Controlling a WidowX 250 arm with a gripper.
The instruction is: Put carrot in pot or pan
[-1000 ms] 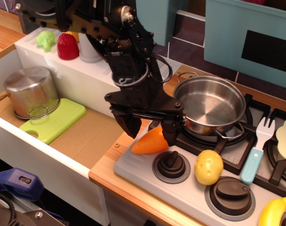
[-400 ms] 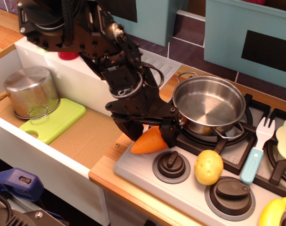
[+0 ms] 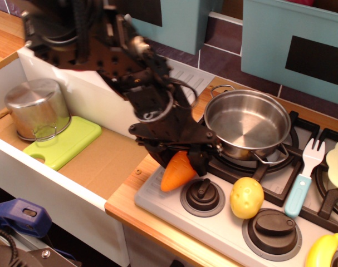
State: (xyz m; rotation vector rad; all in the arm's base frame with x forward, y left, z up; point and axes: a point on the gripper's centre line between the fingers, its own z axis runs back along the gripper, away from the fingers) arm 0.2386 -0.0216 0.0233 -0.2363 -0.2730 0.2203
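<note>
The orange carrot point(image 3: 174, 173) is at the front left corner of the toy stove, tilted with its tip pointing down and left and its thick end up between my fingers. My black gripper point(image 3: 181, 159) stands directly over it, shut on the thick end. The wide shiny pan point(image 3: 252, 130) sits empty on the left burner, just right of and behind the gripper, its rim almost touching my right finger point(image 3: 200, 162).
A yellow potato point(image 3: 246, 197) lies by the stove knobs point(image 3: 202, 194). A blue-handled fork point(image 3: 303, 178) and a banana point(image 3: 323, 250) are to the right. A taller steel pot point(image 3: 38, 108) and a green cutting board point(image 3: 63, 143) sit in the sink area on the left.
The gripper has come down and closed around the carrot's thick end. The carrot has swung from lying flat to tilted, tip down. The arm has shifted slightly right.
</note>
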